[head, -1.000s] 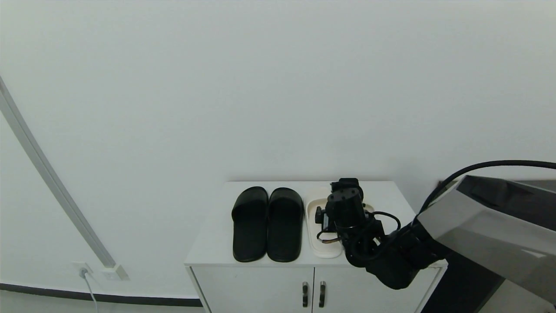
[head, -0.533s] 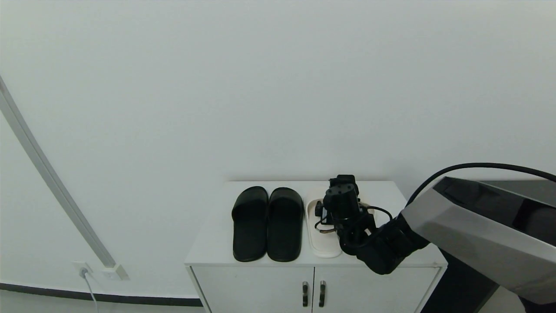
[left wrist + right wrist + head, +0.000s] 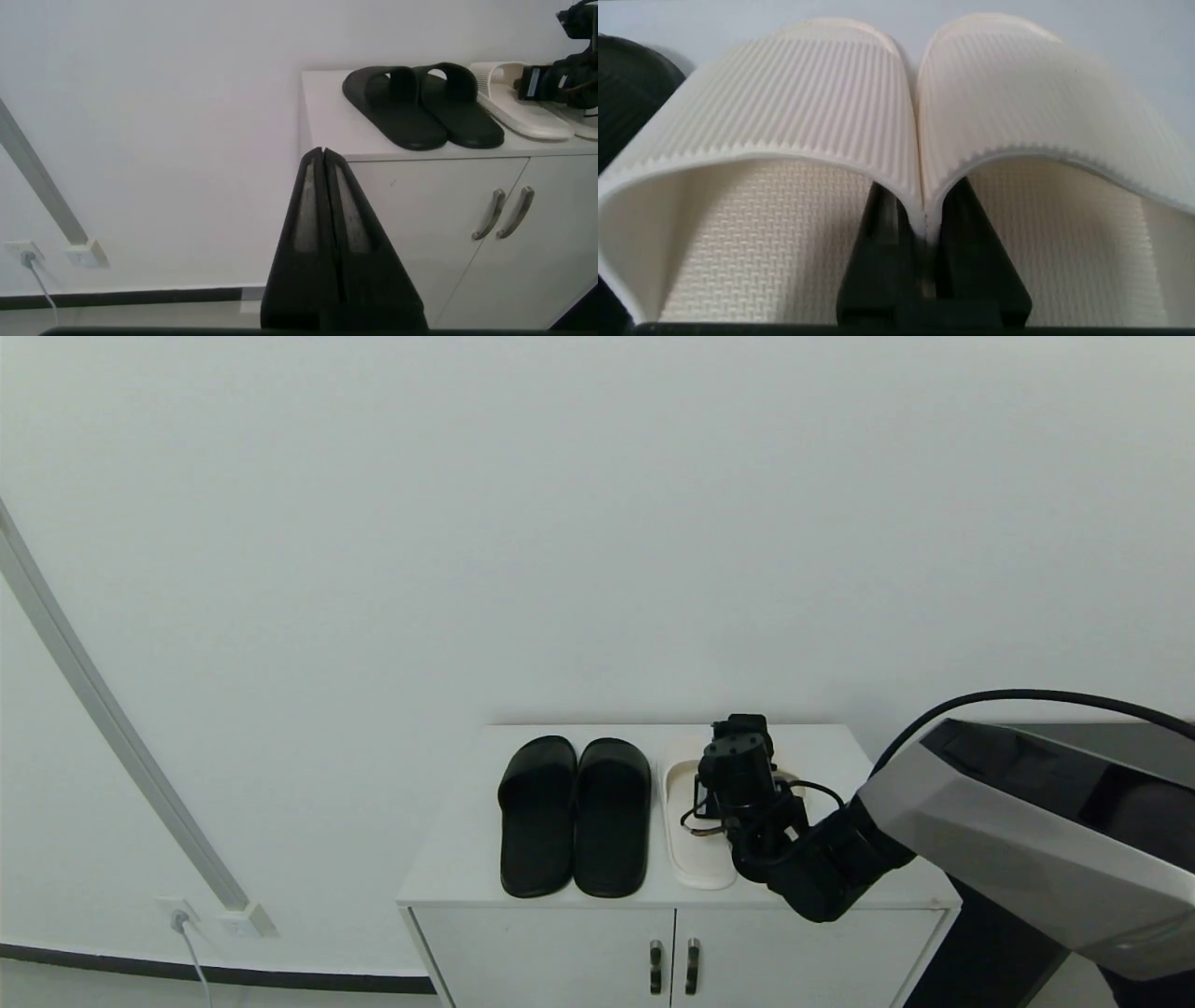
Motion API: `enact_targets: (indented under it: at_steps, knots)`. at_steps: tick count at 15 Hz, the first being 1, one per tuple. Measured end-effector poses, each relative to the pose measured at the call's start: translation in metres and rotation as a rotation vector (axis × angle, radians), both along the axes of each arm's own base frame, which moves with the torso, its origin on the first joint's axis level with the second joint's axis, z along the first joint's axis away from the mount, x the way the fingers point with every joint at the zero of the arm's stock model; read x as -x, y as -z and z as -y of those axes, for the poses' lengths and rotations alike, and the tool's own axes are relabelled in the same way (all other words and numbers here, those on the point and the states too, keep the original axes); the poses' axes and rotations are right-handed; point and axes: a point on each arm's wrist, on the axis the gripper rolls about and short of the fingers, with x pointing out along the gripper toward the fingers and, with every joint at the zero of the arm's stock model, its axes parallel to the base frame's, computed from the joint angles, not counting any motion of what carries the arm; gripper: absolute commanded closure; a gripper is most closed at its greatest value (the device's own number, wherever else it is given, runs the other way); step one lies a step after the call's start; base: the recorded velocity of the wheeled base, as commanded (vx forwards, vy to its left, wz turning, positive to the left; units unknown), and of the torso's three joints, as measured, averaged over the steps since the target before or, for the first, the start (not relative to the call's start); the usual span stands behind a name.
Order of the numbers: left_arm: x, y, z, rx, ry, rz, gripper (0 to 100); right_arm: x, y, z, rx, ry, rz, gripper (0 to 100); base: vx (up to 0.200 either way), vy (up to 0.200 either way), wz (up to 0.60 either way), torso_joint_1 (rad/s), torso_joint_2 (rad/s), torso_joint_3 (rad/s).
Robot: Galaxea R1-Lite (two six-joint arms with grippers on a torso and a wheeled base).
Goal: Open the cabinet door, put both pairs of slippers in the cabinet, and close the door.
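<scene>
- The white cabinet (image 3: 560,952) stands against the wall. Both of its doors are shut, so the first step of the task, opening a door, is not yet done as far as we can see.
- The cabinet top (image 3: 448,868) carries all four slippers, so none of them is inside the cabinet.
- The pair of black slippers (image 3: 574,817) lies on the left part of the top. The two are side by side and touching, and no gripper is near them.
- The pair of cream slippers (image 3: 785,140) lies just to the right of the black pair, also side by side. The inner edges of their two straps are pressed against each other.
- The right gripper (image 3: 924,224) reaches into the cream pair from the heel side. Its two fingers are closed on the two touching strap edges, one finger inside each slipper, so it seems to grip both at once. The soles seem to rest on the top, but we cannot tell whether they are a little lifted.
- The left gripper (image 3: 323,168) is to the left of the cabinet, well apart from it. Its fingers are pressed together and hold nothing.
- The two door handles (image 3: 674,968) sit close together at the middle seam, and nothing touches them.
- In our judgement the task is at its beginning. Opening a door, storing both pairs and closing the door are all left to do.
</scene>
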Motion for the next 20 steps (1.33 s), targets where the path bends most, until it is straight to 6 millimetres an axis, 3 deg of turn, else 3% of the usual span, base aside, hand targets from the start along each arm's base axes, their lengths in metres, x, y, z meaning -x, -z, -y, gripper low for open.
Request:
enact_targets:
  at_steps: [3, 6, 14, 17, 20]
  knots:
    - [0.000, 0.000, 0.000, 0.000, 0.000, 0.000, 100, 0.008, -0.005, 0.004, 0.017, -0.018, -0.010, 100, 0.000, 0.000, 0.00, 0.000, 0.00, 0.000]
    - [0.000, 0.000, 0.000, 0.001, 0.000, 0.001, 100, 0.030, -0.028, 0.017, 0.044, -0.100, 0.016, 100, 0.000, 0.000, 0.00, 0.000, 0.00, 0.000]
    - [0.000, 0.000, 0.000, -0.001, -0.002, 0.001, 100, 0.165, -0.090, 0.062, 0.016, -0.602, 0.009, 100, 0.000, 0.000, 0.00, 0.000, 0.00, 0.000]
    - [0.000, 0.000, 0.000, -0.007, 0.001, 0.000, 100, 0.195, -0.100, 0.082, -0.019, -0.731, 0.007, 100, 0.000, 0.000, 0.00, 0.000, 0.00, 0.000]
    - [0.000, 0.000, 0.000, -0.005, 0.001, 0.001, 100, 0.204, -0.103, 0.086, -0.028, -0.761, 0.008, 100, 0.000, 0.000, 0.00, 0.000, 0.00, 0.000]
